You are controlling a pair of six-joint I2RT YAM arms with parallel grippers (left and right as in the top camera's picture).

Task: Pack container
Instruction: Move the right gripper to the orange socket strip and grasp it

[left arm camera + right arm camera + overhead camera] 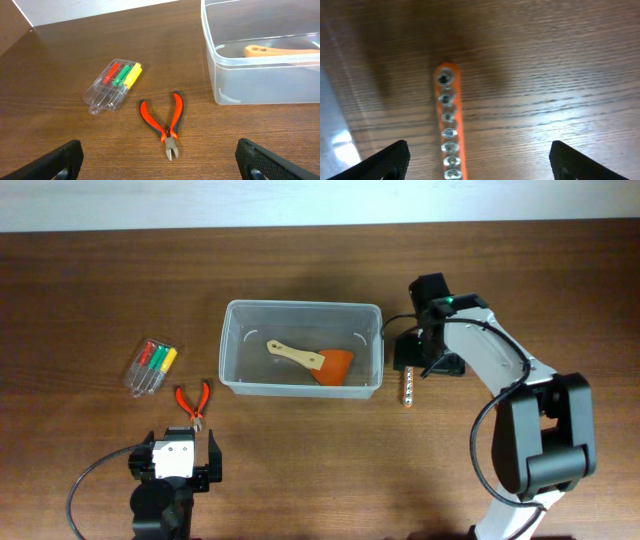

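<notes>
Right gripper (479, 161): released. Its two fingers sit wide apart at the lower corners of the right wrist view and hold nothing.
Bit holder (449, 125): a narrow orange strip with a row of small metal pieces. It lies flat on the table (80, 280), left of centre in the right wrist view, inside the span of the spread fingers. No contact is visible. In the overhead view it lies just right of the container's lower right corner, outside the wall.
Left gripper (160, 161): released. Its fingers are at the lower left and lower right of the left wrist view, with nothing between them.
Pliers (167, 120): red handles, lying flat at the centre of the left wrist view with the nose toward the bottom edge. They lie ahead of the left gripper and are not touched.
Screwdriver pack (114, 82): small and clear, with red, green and yellow handles. It lies up and left of the pliers, apart from them.
Container (300, 304): a clear open-topped bin, upright on the table at the centre of the overhead frame.
Scraper (318, 361): wooden handle and orange blade, lying inside the container.
Done: one item is packed.
Left: three items lie outside the container, namely the bit holder, the pliers and the screwdriver pack.
Progress (judgement): early, about a quarter. The right gripper looks placed to take the bit holder.
</notes>
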